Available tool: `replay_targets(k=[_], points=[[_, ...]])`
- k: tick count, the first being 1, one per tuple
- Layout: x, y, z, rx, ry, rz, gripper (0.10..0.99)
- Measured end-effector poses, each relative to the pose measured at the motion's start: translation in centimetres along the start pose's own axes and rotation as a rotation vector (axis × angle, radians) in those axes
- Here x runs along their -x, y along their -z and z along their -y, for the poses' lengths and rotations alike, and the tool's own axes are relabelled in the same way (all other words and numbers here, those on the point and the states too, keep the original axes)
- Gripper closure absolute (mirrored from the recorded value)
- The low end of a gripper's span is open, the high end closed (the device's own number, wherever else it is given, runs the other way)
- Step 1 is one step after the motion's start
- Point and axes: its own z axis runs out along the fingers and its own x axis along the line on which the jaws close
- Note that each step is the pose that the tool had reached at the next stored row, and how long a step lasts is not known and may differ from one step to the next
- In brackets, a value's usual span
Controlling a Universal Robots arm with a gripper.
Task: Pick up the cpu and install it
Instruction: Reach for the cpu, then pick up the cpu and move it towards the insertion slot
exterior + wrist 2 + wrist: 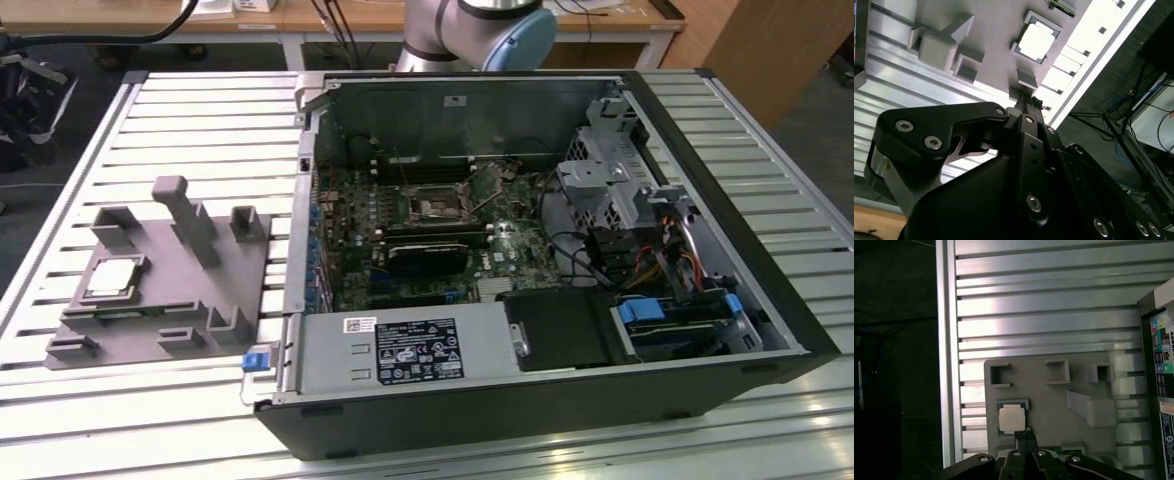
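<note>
The cpu [114, 277] is a small square chip with a silver top, lying flat in a recess of the grey fixture [187, 300] on the exterior view's left. Both wrist views look down on it, cpu [1012, 418] and cpu [1037, 41], from well above. My gripper [1025, 436] hangs over the fixture [1054, 400] with its black fingers pressed together and nothing between them. Its tips [1029, 98] sit well short of the chip and apart from it. The dark motherboard socket [437, 207] lies inside the open computer case [534, 400].
The fixture and case rest on a slatted aluminium table [200, 110]. Upright grey posts [187, 215] rise from the fixture beside the chip. The table's edge [946, 365] runs close to the fixture, with dark floor and cables [1134, 130] beyond. A black block [427, 257] sits below the socket.
</note>
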Motion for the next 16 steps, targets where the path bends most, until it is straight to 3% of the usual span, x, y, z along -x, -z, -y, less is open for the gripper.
replay_targets(k=[6,16], points=[[-0.85,-0.23,0.09,0.0,0.0,-0.0015,0.98],[-0.87,-0.81,0.16,0.0,0.0,-0.0015,0.98]])
